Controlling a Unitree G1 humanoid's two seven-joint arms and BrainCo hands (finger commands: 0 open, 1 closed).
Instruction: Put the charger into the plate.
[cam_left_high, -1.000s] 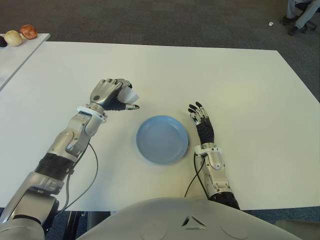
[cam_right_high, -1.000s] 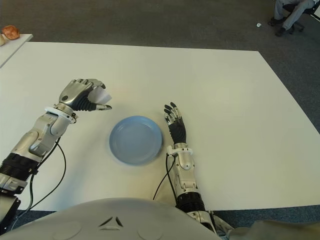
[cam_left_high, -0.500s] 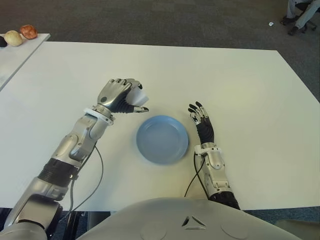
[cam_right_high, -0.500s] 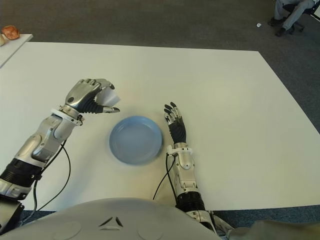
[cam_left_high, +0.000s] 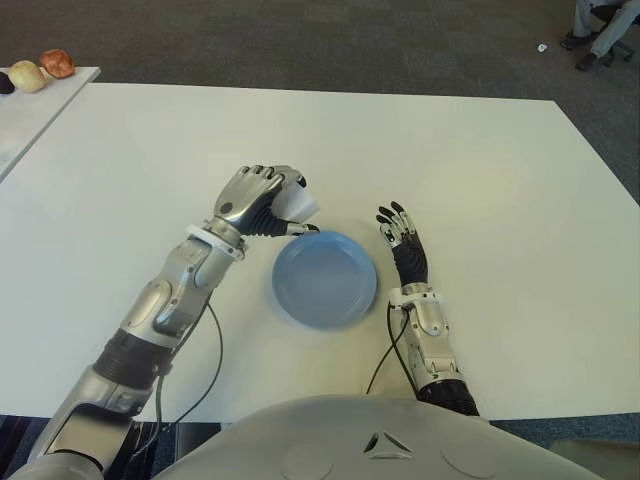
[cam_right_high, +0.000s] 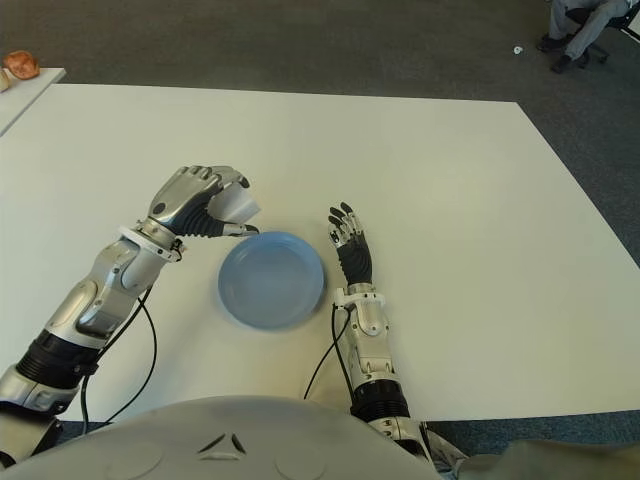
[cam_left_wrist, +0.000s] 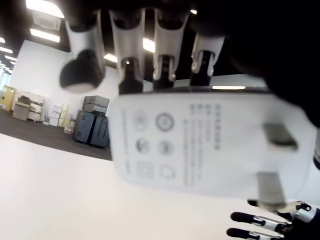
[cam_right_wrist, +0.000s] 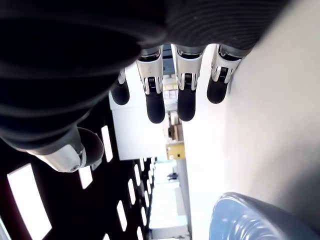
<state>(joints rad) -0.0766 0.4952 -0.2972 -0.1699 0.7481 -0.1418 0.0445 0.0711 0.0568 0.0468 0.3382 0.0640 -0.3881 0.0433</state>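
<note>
The right hand (cam_left_high: 402, 240) shows just to the right of the blue plate (cam_left_high: 325, 278), fingers straight and spread, palm facing left, with nothing in it; the pictures do not settle whether it touches the table (cam_left_high: 480, 180). Its own wrist view shows the same slack fingers (cam_right_wrist: 155, 102) and a slice of the plate's rim (cam_right_wrist: 250, 217) close by. The plate sits on the white table directly before the robot, with nothing on it. At the plate's upper-left edge is the left hand (cam_left_high: 262, 198), raised off the table, its fingers curled over the white charger (cam_left_high: 300, 207), which juts out toward the plate's rim. In the left wrist view the charger (cam_left_wrist: 205, 142) fills the frame, printed face and two metal prongs (cam_left_wrist: 280, 137) toward the camera, three fingertips (cam_left_wrist: 165, 50) pressing along one edge. Farther off, at the far left, a second table (cam_left_high: 40, 110) bears a few small rounded things (cam_left_high: 42, 68). At the far right corner, on dark carpet, a person's legs (cam_left_high: 600, 30) show.
</note>
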